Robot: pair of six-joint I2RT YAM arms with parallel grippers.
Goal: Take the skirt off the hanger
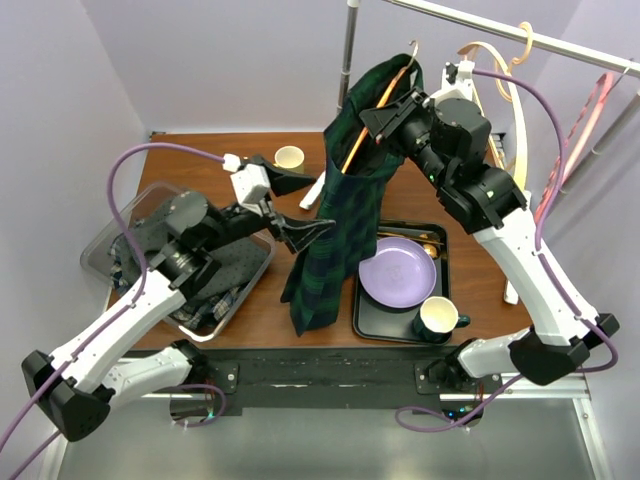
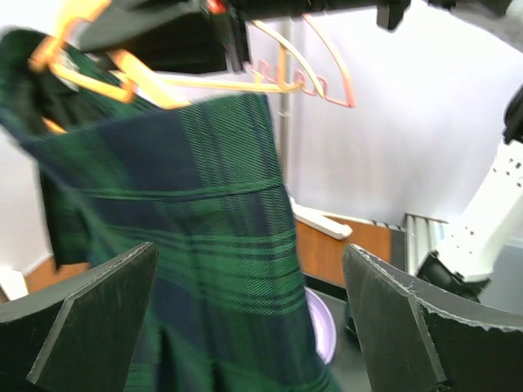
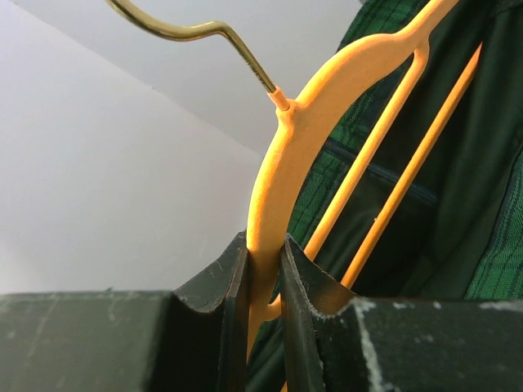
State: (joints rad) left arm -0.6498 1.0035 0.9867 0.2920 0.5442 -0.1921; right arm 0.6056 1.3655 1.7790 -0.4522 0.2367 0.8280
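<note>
Above the worktop (image 1: pixel 470 300), the green plaid skirt (image 1: pixel 345 215) hangs on the orange hanger (image 3: pixel 278 171), covering most of it. The right hand (image 3: pixel 263 249) clamps the hanger's shoulder. The left hand (image 2: pixel 249 253), spread wide, flanks the skirt; whether it touches the skirt cannot be determined.

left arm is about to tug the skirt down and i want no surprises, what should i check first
1. Right hand shut on the hanger: ok, both fingers pinch its orange arm.
2. Left hand open for the grasp: ok, jaws wide apart.
3. Skirt between the left fingers: cannot tell; fabric fills the gap in the wrist view, depth unclear.
4. Skirt on the hanger: ok, draped over it.
5. Hook off any rail: ok, free in the right wrist view.
6. Room under the hem: cannot tell, the tray with plate lies close beside it.
</note>
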